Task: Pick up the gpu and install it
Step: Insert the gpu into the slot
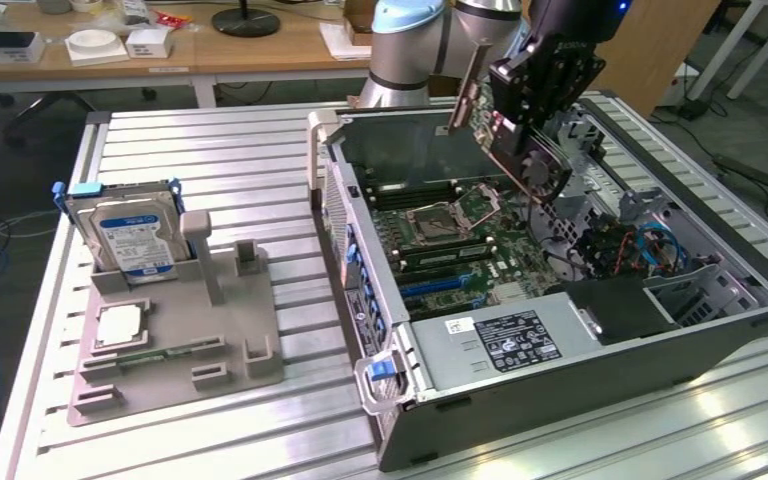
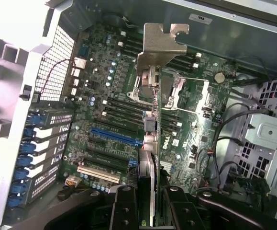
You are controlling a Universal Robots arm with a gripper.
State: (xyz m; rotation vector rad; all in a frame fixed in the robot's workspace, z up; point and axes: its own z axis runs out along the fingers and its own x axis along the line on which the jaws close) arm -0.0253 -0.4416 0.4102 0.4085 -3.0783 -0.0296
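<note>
Nearest, an open computer case (image 1: 491, 350) lies on its side on a slatted metal table (image 1: 224, 440), with its motherboard (image 1: 451, 230) exposed. At nine o'clock from the case in the exterior view, a grey tray (image 1: 184, 340) holds an upright hard drive (image 1: 124, 235). Farther back, at one o'clock over the motherboard, the gripper (image 1: 528, 125) is clenched on the gpu (image 1: 534, 165), which hangs tilted above the board. The card's silver bracket (image 2: 162, 45) points away from the fingers (image 2: 124, 206).

surface: slatted metal table (image 1: 211, 150) | on it: grey holder tray (image 1: 231, 335), open computer case (image 1: 584, 375) (lying sideways)
</note>
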